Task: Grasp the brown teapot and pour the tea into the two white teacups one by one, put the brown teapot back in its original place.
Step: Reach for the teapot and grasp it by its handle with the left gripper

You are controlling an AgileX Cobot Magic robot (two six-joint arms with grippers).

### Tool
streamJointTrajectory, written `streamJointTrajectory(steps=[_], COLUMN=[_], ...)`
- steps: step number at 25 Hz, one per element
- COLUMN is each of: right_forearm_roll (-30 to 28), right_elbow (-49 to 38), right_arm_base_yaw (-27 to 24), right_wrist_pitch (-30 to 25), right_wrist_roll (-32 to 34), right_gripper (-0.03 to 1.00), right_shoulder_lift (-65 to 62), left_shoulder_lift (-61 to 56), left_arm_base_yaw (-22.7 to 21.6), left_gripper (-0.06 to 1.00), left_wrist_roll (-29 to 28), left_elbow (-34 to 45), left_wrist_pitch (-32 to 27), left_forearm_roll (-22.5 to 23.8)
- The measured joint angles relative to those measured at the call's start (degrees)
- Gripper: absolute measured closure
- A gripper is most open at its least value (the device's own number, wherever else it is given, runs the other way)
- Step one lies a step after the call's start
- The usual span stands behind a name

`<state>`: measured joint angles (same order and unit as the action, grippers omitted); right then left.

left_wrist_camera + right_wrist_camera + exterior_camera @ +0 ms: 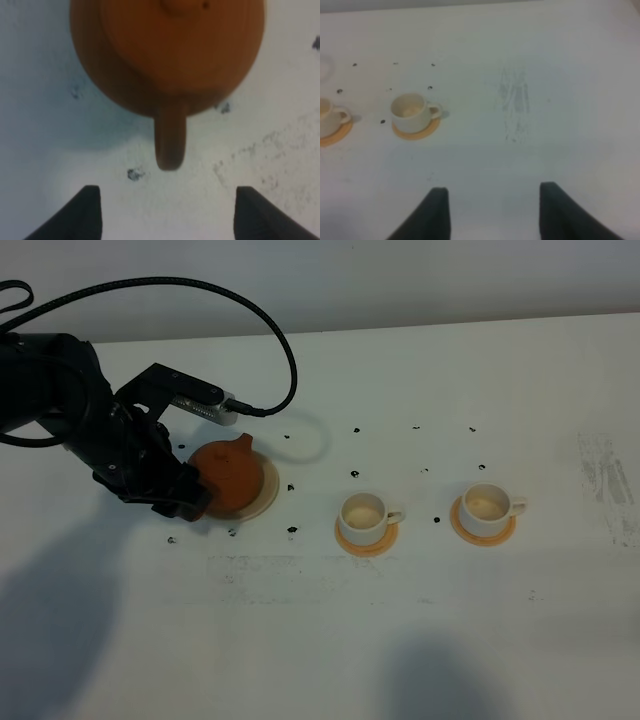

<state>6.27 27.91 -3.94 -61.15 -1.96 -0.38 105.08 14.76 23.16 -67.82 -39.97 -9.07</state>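
Note:
The brown teapot (230, 478) sits on its pale cream saucer (268, 492) at the left of the table. My left gripper (193, 495) is just beside it on the near-left side, open. In the left wrist view the teapot (170, 55) fills the upper middle of the picture and its handle (170, 140) points at the gap of the left gripper (167, 215), a short way off and untouched. The two white teacups (362, 512) (487, 503) stand to the right on orange coasters. The right wrist view shows both teacups (411, 111) (327, 117) far from my right gripper (492, 215), whose fingers stand apart and hold nothing.
Small black specks (292, 530) dot the white table around the saucer and cups. A grey scuffed patch (605, 480) marks the right end. The left arm's black cable (270, 340) loops over the back of the table. Each cup's orange coaster (366, 541) is barely wider than the cup.

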Motion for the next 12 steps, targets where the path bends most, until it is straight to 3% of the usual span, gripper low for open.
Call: streamJointTrajectory(steps=[12], right_forearm_roll=[0.0], right_elbow=[0.0], right_arm_base_yaw=[0.0], right_wrist_pitch=[0.0], right_wrist_roll=[0.0], right_gripper=[0.55], right_shoulder_lift=[0.0], left_shoulder_lift=[1.8], left_arm_base_yaw=[0.3], left_gripper=[0.38], left_wrist_roll=[0.8], left_elbow=[0.0], left_wrist_pitch=[3.7], left_forearm_roll=[0.0])
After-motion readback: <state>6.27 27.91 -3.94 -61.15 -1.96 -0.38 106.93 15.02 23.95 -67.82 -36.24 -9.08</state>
